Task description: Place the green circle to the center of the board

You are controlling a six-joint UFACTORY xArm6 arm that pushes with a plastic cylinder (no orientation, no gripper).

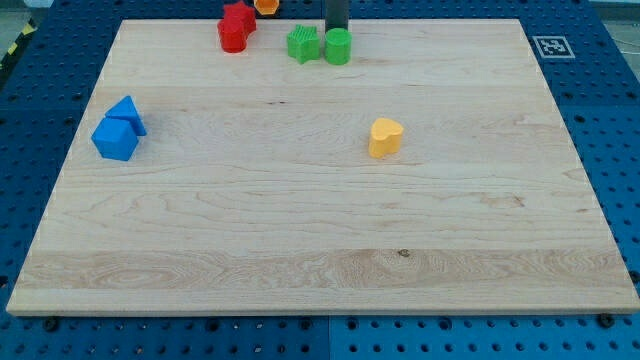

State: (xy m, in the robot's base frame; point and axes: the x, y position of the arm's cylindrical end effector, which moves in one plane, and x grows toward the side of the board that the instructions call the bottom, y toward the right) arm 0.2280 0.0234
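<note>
The green circle [338,47] stands near the top edge of the wooden board [320,230], just right of a green star-shaped block [303,44] that touches it or nearly does. My dark rod comes down from the view's top, and my tip [336,30] sits right behind the green circle, at its top side, seemingly touching it. The board's middle lies well below the circle in the view.
Two red blocks [236,27] sit close together at the top, left of the green ones, with an orange block [266,5] at the top edge. A yellow heart block [385,137] lies right of centre. Two blue blocks [119,130] sit together at the left. A marker tag [549,46] is at the top right.
</note>
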